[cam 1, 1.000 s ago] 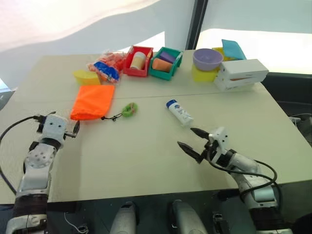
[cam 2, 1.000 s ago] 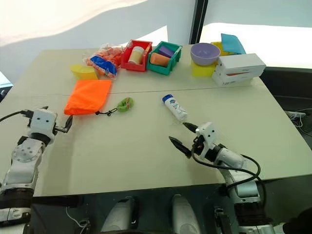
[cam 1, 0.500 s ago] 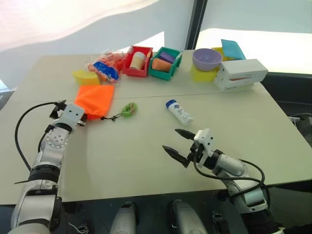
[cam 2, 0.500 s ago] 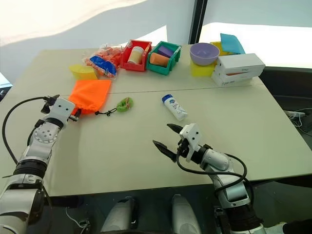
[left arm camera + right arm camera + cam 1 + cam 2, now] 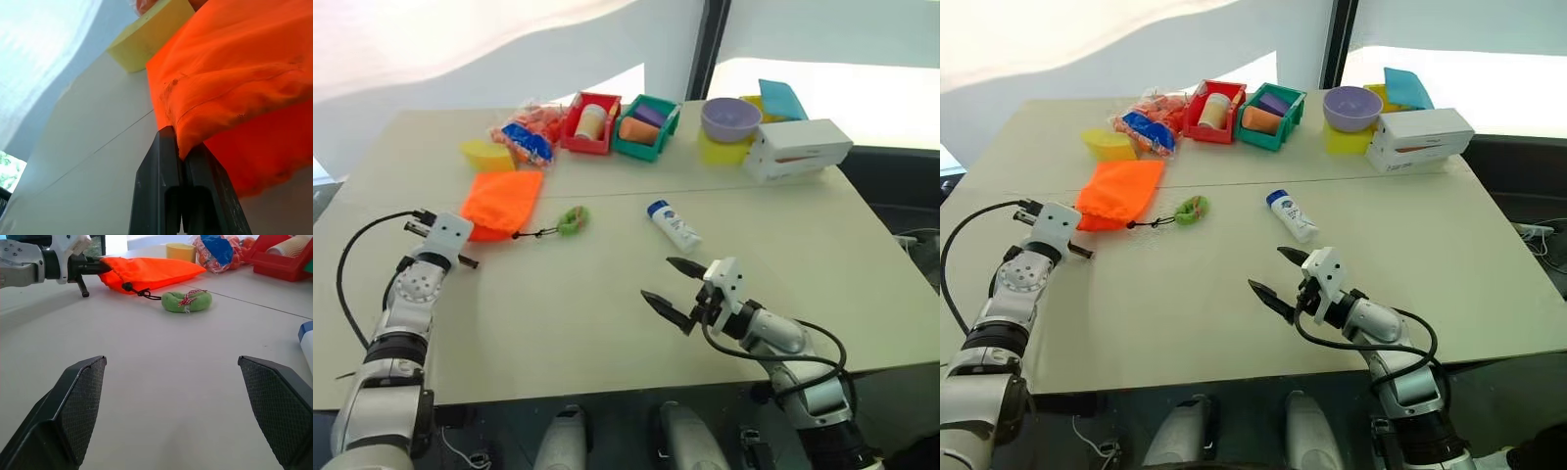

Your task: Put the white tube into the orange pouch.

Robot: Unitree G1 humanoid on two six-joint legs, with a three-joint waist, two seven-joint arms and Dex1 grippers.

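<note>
Your left gripper (image 5: 182, 147) is pinched on a thin fold at the near edge of the orange pouch (image 5: 501, 203), at ten o'clock on the table (image 5: 607, 323). That bite looks shallow; a lift may slip it free or, if it caught both layers, keep the mouth closed. Your right gripper (image 5: 666, 282) stands spread wide and empty at five o'clock. The white tube (image 5: 674, 225) lies flat just beyond it, long axis running eleven to five, cap probably toward eleven.
</note>
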